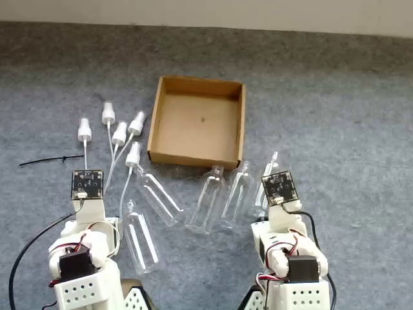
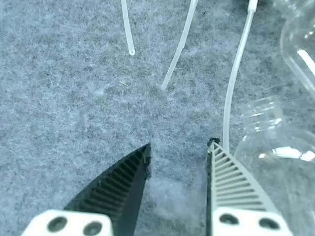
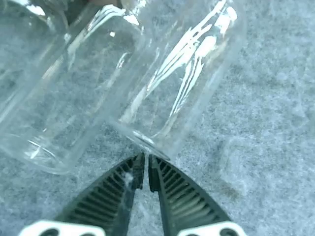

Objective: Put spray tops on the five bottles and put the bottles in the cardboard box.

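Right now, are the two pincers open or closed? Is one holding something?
Left pincer: open, holding nothing.
Right pincer: closed, holding nothing.

readable text: none | bottles (image 1: pixel 208 199): no legible label | cardboard box (image 1: pixel 193 158): no legible print

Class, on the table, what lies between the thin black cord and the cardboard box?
The five white spray tops lie loose on the grey carpet between the cord and the box, as the high view shows.
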